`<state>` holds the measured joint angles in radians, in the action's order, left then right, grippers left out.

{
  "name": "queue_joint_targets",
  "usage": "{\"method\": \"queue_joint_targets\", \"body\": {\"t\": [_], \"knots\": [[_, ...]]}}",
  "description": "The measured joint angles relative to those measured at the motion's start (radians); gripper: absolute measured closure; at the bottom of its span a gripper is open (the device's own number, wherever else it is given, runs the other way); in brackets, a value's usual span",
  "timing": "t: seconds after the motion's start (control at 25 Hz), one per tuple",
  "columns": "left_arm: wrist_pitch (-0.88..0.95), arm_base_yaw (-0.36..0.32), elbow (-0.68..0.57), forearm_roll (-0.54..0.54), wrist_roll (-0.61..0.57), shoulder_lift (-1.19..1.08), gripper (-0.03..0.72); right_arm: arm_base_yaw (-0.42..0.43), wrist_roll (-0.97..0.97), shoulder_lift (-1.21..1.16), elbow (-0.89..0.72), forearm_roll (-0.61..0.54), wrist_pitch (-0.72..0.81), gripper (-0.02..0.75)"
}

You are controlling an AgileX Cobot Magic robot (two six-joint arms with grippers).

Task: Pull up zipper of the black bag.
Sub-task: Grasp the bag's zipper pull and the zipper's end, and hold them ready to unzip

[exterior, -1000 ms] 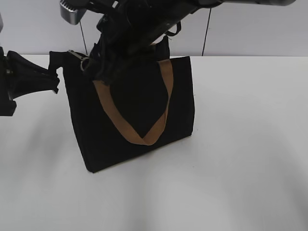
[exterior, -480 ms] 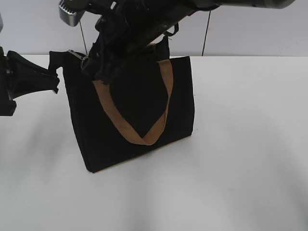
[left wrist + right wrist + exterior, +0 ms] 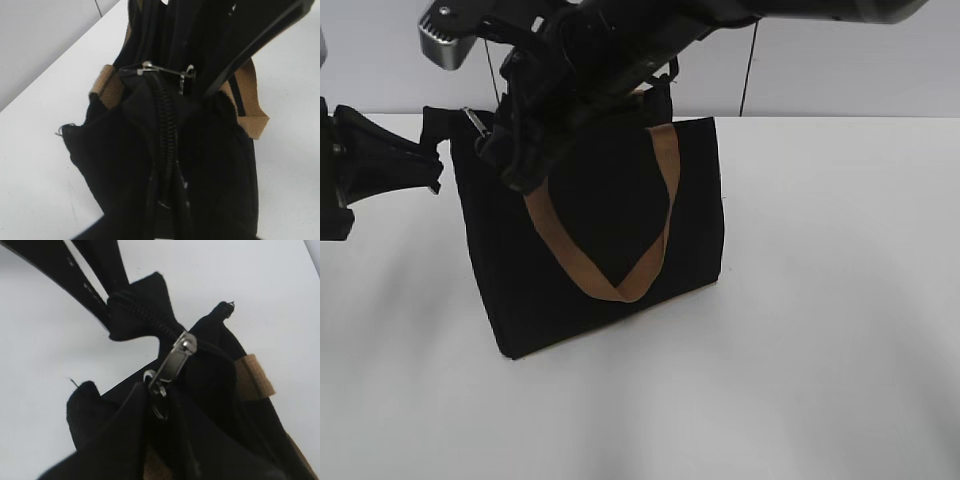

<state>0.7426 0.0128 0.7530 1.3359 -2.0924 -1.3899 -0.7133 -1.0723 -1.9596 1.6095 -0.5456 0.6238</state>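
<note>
- The boxy black fabric tote bag [image 3: 610, 240] with tan-brown strap handles [image 3: 620, 250] stands upright on the white worktop [image 3: 820, 300].
- My left jaws [image 3: 425, 165] are at the bag's left end, pinched on the black fabric tab [image 3: 137, 315] that sticks out there; the right wrist view shows that tab clamped between their two dark fingers [image 3: 70, 275]. Narrow, holding fabric.
- My right jaws [image 3: 515, 160] are over the same top-left corner. In the right wrist view the silver metal ring-shaped pull [image 3: 167, 372] of the black zipper line [image 3: 165, 135] lies right at my fingertips. Whether they have closed on it I cannot tell; one finger hides the contact.
- Key relation: the zipper's long axis runs along the bag's top edge, from my left jaws toward the far right end. The slider sits close to the left-held end, so the right arm is the nearer one to drag it.
- Judgement: the left hold anchors; the pull should go along the axis.
</note>
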Motion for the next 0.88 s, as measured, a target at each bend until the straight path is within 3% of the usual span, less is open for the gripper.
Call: {"method": "queue_joint_targets", "body": {"t": [0.28, 0.6, 0.88], "knots": [[-0.01, 0.0, 0.0, -0.012, 0.0, 0.0, 0.657, 0.0, 0.06, 0.002, 0.0, 0.001, -0.002, 0.753], [-0.047, 0.0, 0.0, -0.184, 0.107, 0.0, 0.657, 0.039, 0.146, 0.039, 0.0, 0.002, 0.028, 0.753], [-0.062, 0.0, 0.0, -0.236, 0.163, 0.0, 0.657, 0.064, 0.154, 0.039, 0.0, 0.002, 0.076, 0.753]]}}
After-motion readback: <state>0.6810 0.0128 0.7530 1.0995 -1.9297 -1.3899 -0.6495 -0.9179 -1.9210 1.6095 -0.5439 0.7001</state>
